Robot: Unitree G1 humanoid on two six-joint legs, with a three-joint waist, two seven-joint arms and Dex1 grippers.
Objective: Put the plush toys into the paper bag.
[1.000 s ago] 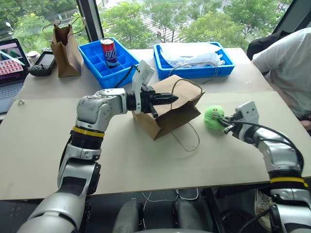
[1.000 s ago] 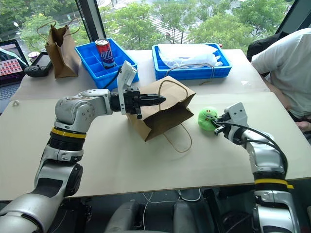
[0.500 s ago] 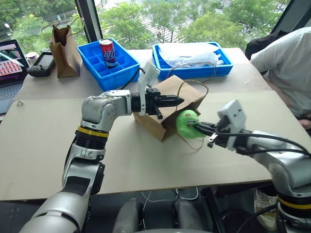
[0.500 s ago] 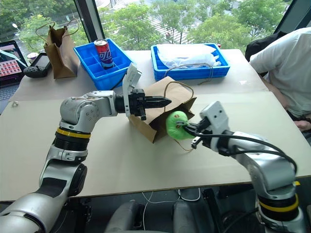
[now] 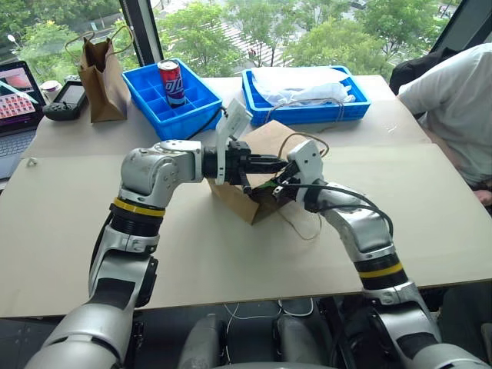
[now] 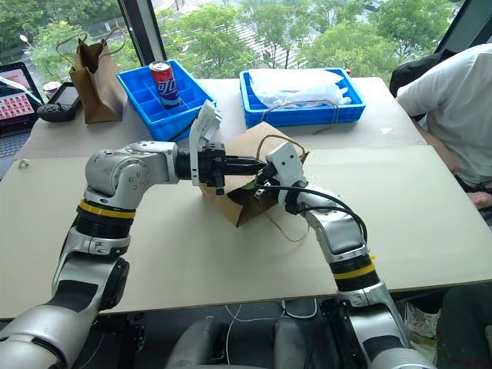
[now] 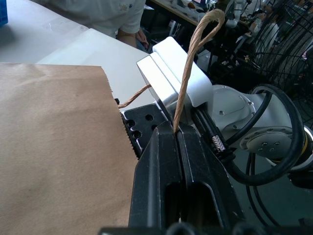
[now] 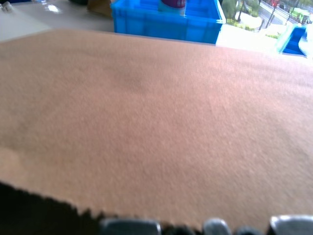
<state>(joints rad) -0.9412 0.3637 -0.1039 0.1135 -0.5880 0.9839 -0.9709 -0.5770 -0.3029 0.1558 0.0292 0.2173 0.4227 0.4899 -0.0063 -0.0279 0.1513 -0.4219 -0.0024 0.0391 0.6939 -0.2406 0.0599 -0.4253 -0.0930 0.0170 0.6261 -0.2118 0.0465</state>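
Observation:
The paper bag (image 5: 260, 140) lies on its side mid-table, its mouth facing the table's right end. My left gripper (image 5: 265, 162) is shut on the bag's twisted cord handle (image 7: 188, 73) at the upper rim and holds the mouth up. Just under the left fingers, my right gripper (image 5: 278, 183) reaches into that mouth, its tips hidden by the paper. A sliver of the lime-green plush toy (image 5: 264, 186) shows just inside the opening. The right wrist view looks along the brown paper wall (image 8: 146, 122).
A narrower, darker brown bag (image 5: 104, 73) stands at the back left beside a laptop (image 5: 15, 100). A blue compartment bin (image 5: 192, 104) holds a red can (image 5: 171, 81). A second blue tray (image 5: 304, 96) holds clear plastic. A person in white (image 5: 453, 100) sits at the right.
My right arm swung left across the table, carrying the green toy from the right side to the bag's mouth. The left gripper kept its hold on the bag.

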